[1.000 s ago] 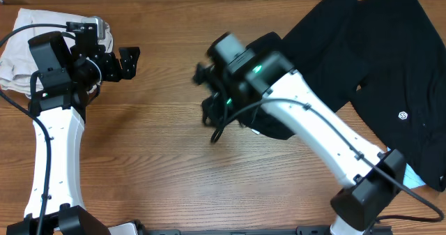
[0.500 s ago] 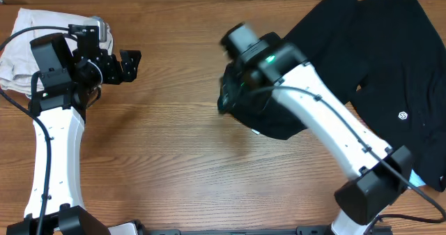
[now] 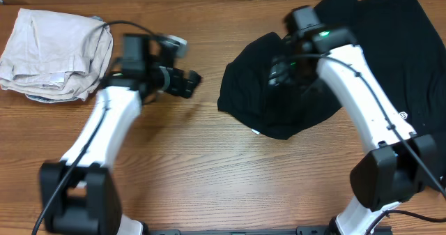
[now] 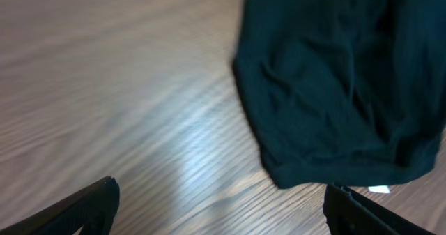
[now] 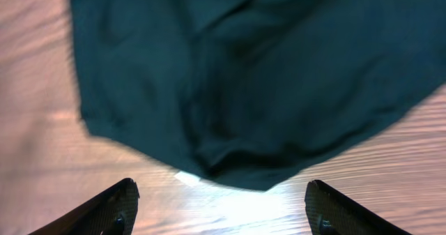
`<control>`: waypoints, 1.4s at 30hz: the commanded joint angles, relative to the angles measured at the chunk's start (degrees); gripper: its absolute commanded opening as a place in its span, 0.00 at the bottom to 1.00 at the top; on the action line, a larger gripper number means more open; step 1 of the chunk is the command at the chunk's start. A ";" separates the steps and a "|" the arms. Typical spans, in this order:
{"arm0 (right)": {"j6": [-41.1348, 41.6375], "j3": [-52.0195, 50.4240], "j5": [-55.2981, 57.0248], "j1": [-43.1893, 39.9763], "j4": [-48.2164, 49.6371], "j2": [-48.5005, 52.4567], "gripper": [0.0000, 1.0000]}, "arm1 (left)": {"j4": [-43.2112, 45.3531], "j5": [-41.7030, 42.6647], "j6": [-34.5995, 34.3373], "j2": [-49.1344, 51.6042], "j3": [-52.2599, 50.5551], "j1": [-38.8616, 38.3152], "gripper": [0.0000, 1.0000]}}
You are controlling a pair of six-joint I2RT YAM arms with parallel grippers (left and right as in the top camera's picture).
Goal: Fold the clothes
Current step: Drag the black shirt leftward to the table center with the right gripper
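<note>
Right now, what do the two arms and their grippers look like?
Both have smooth white links with black joints. A thin black cable runs along the left arm; a small green light glows on the right arm. The left gripper and right gripper have dark, tapering fingers.

The left arm (image 3: 104, 123) extends from the near left toward the far middle. The left gripper (image 3: 187, 81) has its fingers (image 4: 90, 203) spread wide. The right arm (image 3: 355, 88) angles from near right to far. The right gripper (image 5: 223, 193) also has its fingers apart.
</note>
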 commanded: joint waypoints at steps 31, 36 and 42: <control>-1.22 -0.24 -0.15 -13.55 -0.26 -0.26 0.81 | 6.01 -36.24 -8.83 21.51 2.47 -18.91 0.04; -1.22 -0.26 -1.29 -13.55 -0.24 -0.26 0.81 | -6.43 -45.05 -13.64 20.87 7.85 -14.34 0.04; -1.20 -1.79 -3.87 -13.49 1.40 -0.26 0.80 | -14.86 -48.63 -13.53 20.87 14.14 -6.80 0.15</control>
